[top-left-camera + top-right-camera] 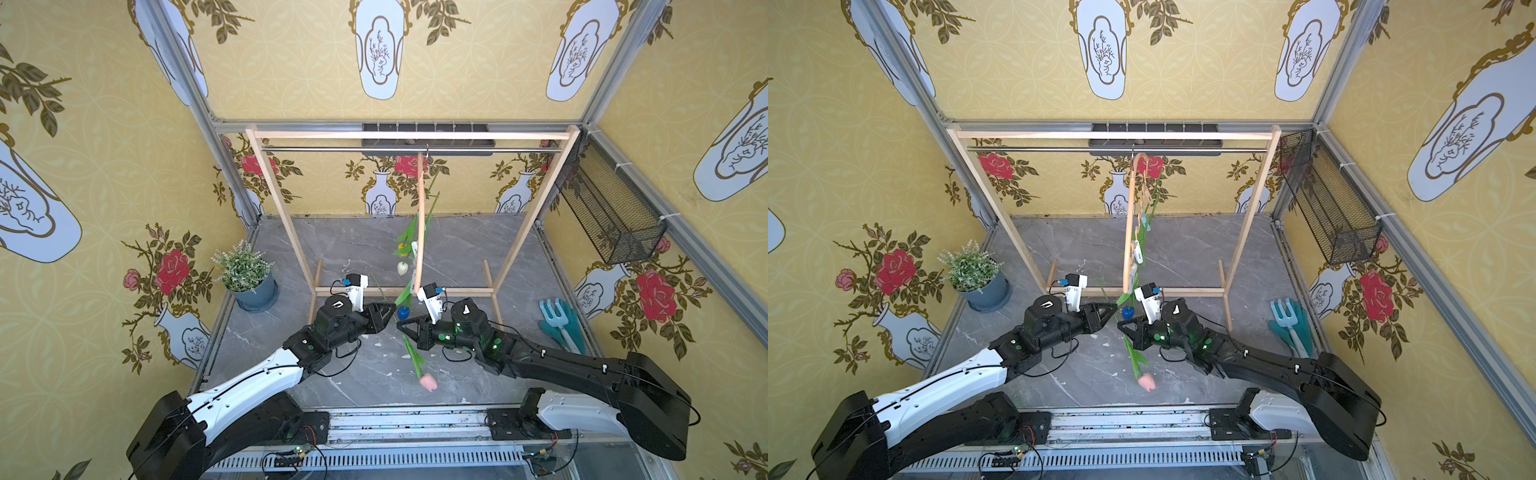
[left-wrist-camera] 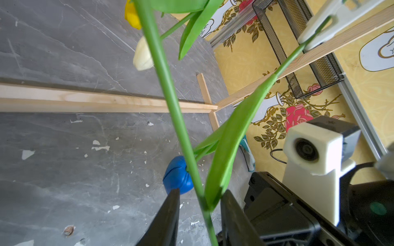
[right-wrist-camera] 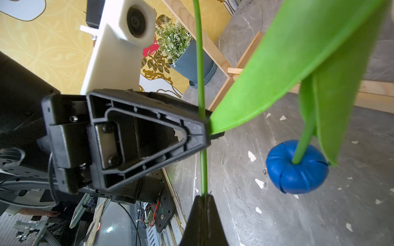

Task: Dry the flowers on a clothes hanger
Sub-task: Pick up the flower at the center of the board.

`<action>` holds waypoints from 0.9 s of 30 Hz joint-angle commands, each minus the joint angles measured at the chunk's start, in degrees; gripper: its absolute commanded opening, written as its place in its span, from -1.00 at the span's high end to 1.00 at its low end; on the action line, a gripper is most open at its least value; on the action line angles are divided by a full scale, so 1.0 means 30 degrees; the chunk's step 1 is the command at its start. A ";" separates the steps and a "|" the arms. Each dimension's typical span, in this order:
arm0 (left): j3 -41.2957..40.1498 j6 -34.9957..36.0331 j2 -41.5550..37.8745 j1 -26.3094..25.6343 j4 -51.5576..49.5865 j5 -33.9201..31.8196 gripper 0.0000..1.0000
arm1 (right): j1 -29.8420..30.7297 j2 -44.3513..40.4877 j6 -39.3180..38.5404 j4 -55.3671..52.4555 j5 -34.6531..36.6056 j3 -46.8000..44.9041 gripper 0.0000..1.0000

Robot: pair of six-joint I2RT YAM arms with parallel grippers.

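The light wooden arched clothes hanger (image 1: 422, 224) hangs edge-on from the wooden rack frame (image 1: 409, 135) at centre in both top views. A yellow tulip (image 1: 402, 248), white tulip (image 1: 402, 268) and blue tulip (image 1: 404, 312) dangle head-down from it. The right claw (image 3: 203, 197) is clenched on the green stem of the pink artificial tulip (image 1: 428, 381), whose head droops at lower centre. The left claw (image 2: 201, 190) straddles that stem higher up, fingers apart and not gripping. This looks like the last flower; next, its stem end must be steadied and guided to a free clip.

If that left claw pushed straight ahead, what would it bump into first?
Likely the pink tulip's stem, between the left gripper's open jaws; just beyond, the right gripper, shut on that stem.
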 commanded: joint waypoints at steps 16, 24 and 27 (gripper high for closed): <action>-0.0702 -0.0628 -0.0291 -0.0016 0.1766 0.0467 0.93 | -0.0047 0.0212 0.0764 0.2879 -0.0264 -0.0357 1.00; -0.0445 -0.0640 -0.0168 -0.0016 0.2794 0.1010 1.00 | -0.0402 -0.0776 0.1770 0.3283 -0.0880 -0.1086 0.63; -0.0494 -0.0277 -0.0417 0.0099 0.3497 0.1980 1.00 | -0.1521 -0.1822 0.2666 0.3721 -0.2669 -0.1848 0.15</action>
